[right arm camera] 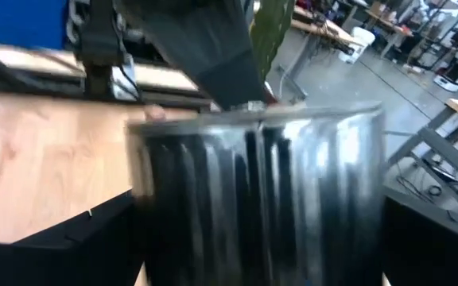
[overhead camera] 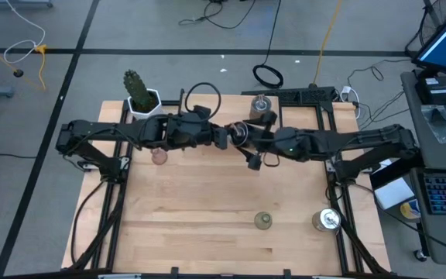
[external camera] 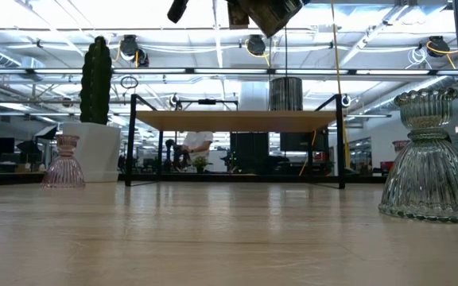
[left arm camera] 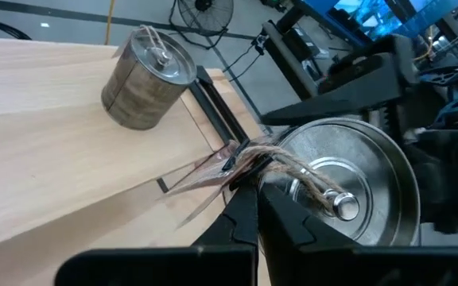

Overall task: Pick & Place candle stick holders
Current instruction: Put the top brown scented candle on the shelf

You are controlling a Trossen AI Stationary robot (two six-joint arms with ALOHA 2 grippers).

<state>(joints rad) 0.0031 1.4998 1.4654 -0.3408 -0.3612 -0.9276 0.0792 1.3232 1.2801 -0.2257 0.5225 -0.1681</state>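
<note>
A silvery cylinder holder (left arm camera: 348,191) hangs high over the table's middle (overhead camera: 240,130), tipped so that its lid faces my left gripper (left arm camera: 245,187), which is shut on the twine at the lid. My right gripper (right arm camera: 257,238) stands open, one finger at either side of this cylinder's wall (right arm camera: 261,191). A second silvery cylinder (left arm camera: 145,75) stands at the far edge (overhead camera: 262,105), and a third (overhead camera: 327,221) near right. An olive-green holder (overhead camera: 263,222) and a pinkish glass one (overhead camera: 159,156) stand on their bases on the table. My left gripper pinches the twine loop (left arm camera: 254,155) and a small tag (left arm camera: 201,175) at the rim of the lid between its two fingertips. The fingers come nearly level from the table's left. The cylinder is lifted clear, tipped on its side. My right gripper: I cannot tell whether its fingers touch the wall.
A cactus in a white pot (overhead camera: 140,97) stands at the far left corner, beside the left arm. Dark frame rails (overhead camera: 308,97) run along the table's far right edge and its sides. Bare wood (overhead camera: 207,201) lies across the middle and near left.
</note>
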